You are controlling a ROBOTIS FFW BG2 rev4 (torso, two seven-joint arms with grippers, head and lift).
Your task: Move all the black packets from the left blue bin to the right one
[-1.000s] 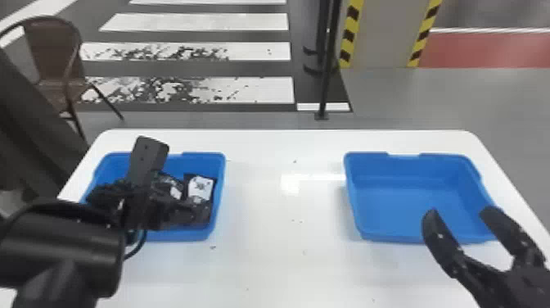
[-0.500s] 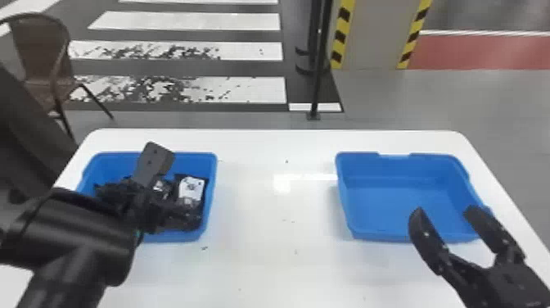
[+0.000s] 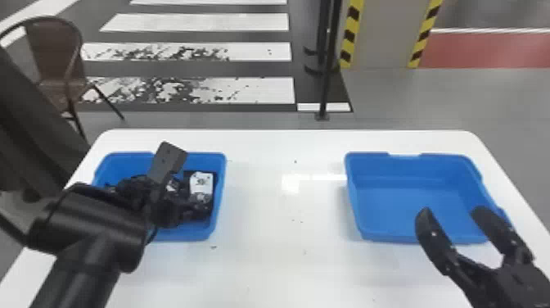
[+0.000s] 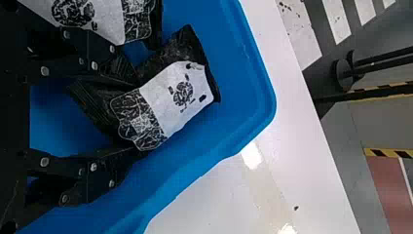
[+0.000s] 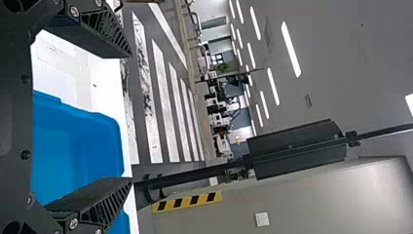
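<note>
Head view: two blue bins sit well apart on a white table (image 3: pixel 253 262), the left blue bin (image 3: pixel 192 236) holding several black packets (image 3: pixel 208 211) piled together. One packet with a white label (image 3: pixel 201 182) lies toward that bin's right side. The left gripper (image 3: pixel 157 186) is lowered over the left blue bin, and its arm comes in from the bottom edge.

In the left wrist view, the left gripper's fingers (image 4: pixel 95 175) are spread apart, with the dark end of a white-labelled packet (image 4: pixel 178 97) between them. That packet lies at a slant inside the bin, near a corner, and whether either finger touches it I cannot tell. Just beside it is another packet (image 4: pixel 104 22) with a pale label, partly hidden by the gripper.

The right gripper (image 3: pixel 453 211) is parked by the near right part of the right blue bin (image 3: pixel 409 237), its two fingers wide apart and released, with nothing between them. The right wrist view shows the same wide gap.

Behind the table are a brown chair (image 3: pixel 65 84) on the left, a thin black post (image 3: pixel 327 78), a pillar (image 3: pixel 382 37) edged in yellow and black stripes, and white crossing stripes (image 3: pixel 253 91) on the floor.
</note>
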